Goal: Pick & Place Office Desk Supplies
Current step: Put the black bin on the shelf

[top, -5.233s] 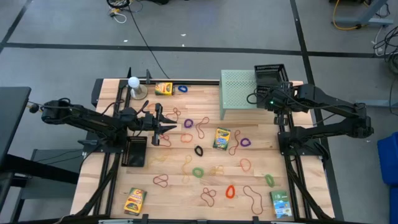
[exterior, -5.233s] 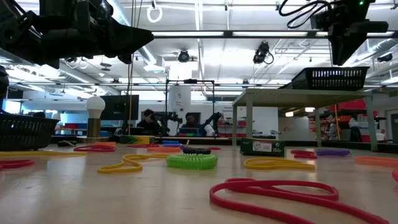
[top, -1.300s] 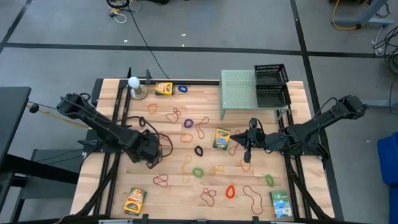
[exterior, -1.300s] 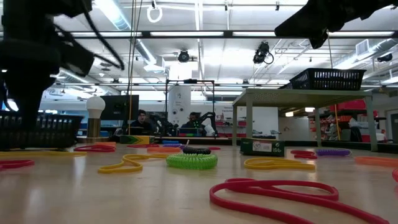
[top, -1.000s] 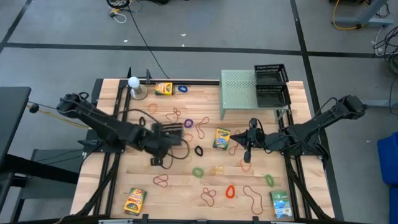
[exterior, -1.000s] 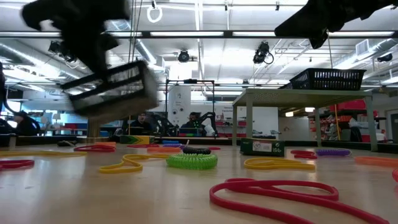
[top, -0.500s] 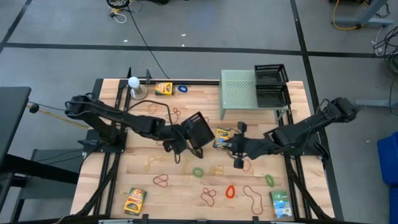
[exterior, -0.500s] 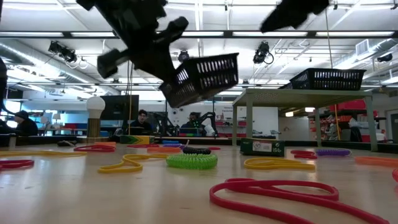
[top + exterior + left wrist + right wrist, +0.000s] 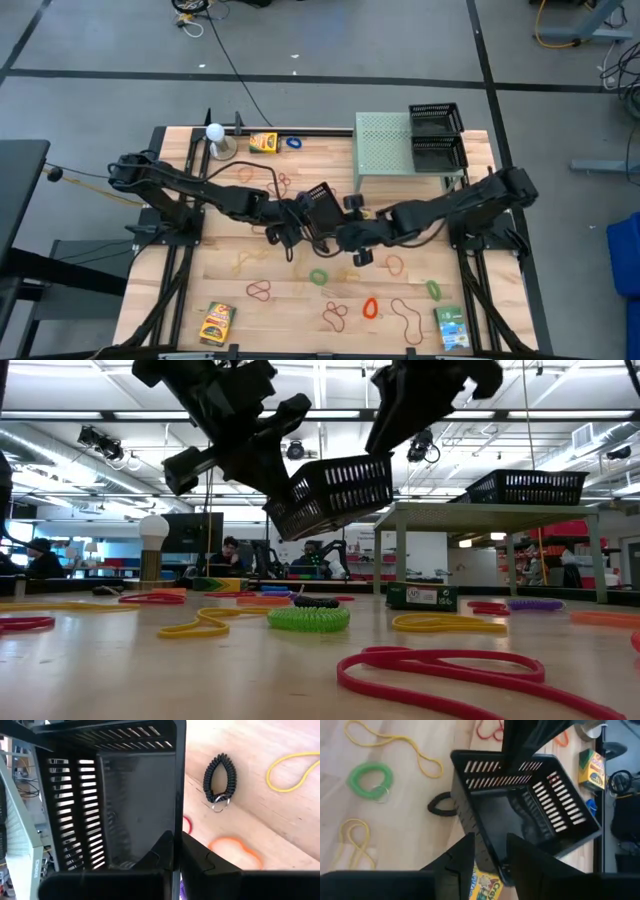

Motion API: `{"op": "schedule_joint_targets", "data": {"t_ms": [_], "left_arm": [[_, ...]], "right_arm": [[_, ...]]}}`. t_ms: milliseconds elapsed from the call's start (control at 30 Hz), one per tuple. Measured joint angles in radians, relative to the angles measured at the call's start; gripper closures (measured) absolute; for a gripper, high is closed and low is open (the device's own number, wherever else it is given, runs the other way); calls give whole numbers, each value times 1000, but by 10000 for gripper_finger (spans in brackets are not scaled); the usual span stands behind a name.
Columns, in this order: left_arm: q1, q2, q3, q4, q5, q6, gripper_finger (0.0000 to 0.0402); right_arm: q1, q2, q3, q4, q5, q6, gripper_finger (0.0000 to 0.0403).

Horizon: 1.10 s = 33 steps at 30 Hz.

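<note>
Slatted black plastic basket (image 9: 322, 208) hangs tilted over woodgrain table (image 9: 280, 310).

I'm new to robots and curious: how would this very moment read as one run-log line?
left gripper: shut on black basket rim, held tilted above the table | right gripper: open, at the basket's edge | crayon box: under the basket

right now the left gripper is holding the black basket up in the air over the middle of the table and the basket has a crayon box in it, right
Not quite. The left gripper does hold the black basket up in the air over the middle of the table, but the basket is empty. The right wrist view looks straight into it and shows only bare floor and slotted walls; a crayon box lies on the table beneath its edge.
</note>
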Motion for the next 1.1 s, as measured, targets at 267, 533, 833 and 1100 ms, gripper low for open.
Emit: {"op": "schedule_joint_targets", "data": {"t_ms": [267, 533, 833, 1100], "left_arm": [[2, 0, 0, 1, 4, 2, 383], [-12, -19, 2, 2, -89, -142, 345], [-17, -172, 1, -178, -237, -376, 261], [22, -439, -233, -22, -225, -645, 234]], "right_arm": [[-9, 12, 0, -24, -21, -4, 342], [-5, 6, 0, -24, -5, -27, 394], [-4, -75, 0, -42, 64, -14, 398], [-5, -185, 48, -69, 173, -20, 397]]}}
